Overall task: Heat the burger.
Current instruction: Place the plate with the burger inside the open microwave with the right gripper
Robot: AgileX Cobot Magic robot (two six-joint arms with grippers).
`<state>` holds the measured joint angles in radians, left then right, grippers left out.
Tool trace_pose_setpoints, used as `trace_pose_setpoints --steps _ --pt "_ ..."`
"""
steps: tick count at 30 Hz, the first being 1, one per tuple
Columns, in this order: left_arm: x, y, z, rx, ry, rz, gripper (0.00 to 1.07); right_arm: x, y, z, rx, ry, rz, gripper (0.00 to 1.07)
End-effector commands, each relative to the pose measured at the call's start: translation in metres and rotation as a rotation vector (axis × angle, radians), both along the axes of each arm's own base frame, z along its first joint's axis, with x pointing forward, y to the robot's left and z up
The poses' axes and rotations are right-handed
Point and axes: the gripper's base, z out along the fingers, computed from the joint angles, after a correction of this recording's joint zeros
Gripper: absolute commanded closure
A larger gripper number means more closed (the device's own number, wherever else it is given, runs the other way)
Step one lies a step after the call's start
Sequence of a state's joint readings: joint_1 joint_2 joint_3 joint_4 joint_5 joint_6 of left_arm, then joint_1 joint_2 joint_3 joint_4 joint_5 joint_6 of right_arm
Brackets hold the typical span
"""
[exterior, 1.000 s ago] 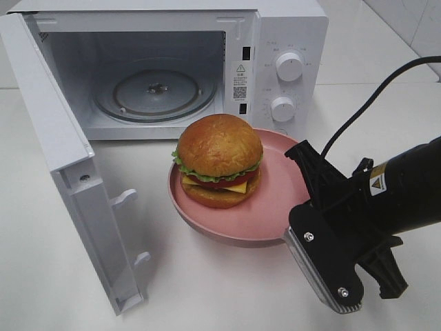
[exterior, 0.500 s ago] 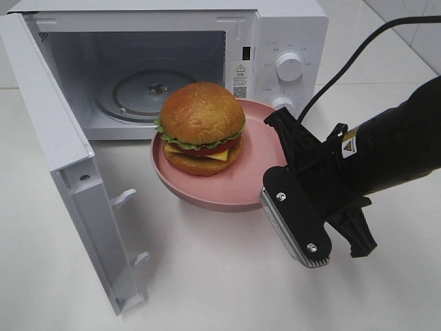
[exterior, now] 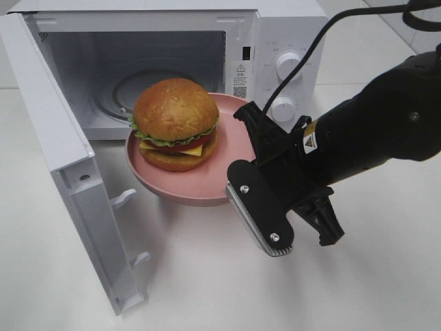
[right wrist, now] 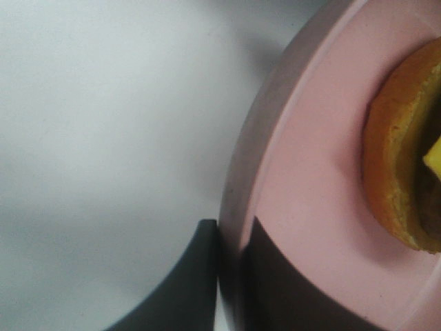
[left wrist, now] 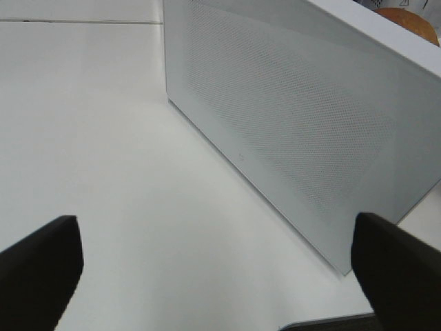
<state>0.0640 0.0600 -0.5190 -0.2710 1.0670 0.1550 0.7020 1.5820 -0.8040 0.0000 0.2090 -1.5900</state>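
Observation:
The burger (exterior: 176, 121), with its brown bun, lettuce, tomato and cheese, sits on a round pink plate (exterior: 207, 183). My right gripper (exterior: 233, 181) is shut on the plate's near right rim and holds it above the table, just in front of the open microwave (exterior: 289, 34). In the right wrist view the dark fingers (right wrist: 186, 289) pinch the plate rim (right wrist: 238, 207), and the burger's edge (right wrist: 400, 158) shows beyond it. My left gripper (left wrist: 217, 276) is open and empty, facing the outer side of the microwave door (left wrist: 289, 124). It is out of the exterior high view.
The microwave door (exterior: 69, 179) stands swung open at the left. The glass turntable (exterior: 124, 93) lies inside the cavity, partly hidden by the burger. Two white knobs (exterior: 289, 65) sit on the control panel. A black cable (exterior: 324, 38) arcs over my right arm.
My right gripper has carried the plate and burger up and to the left, from above the table in front of the microwave to the cavity opening. The door has not moved.

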Motion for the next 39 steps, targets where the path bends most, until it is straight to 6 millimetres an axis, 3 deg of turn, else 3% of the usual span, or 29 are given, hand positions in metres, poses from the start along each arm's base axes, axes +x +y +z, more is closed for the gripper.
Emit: trace_pose_setpoints --steps 1,39 --pt "0.000 0.000 0.000 0.002 -0.002 -0.003 0.09 0.011 0.012 0.010 0.074 -0.058 -0.020 1.07" --pt "0.000 0.000 0.000 0.002 -0.002 -0.003 0.09 0.069 0.070 0.006 0.123 -0.005 -0.106 1.07"
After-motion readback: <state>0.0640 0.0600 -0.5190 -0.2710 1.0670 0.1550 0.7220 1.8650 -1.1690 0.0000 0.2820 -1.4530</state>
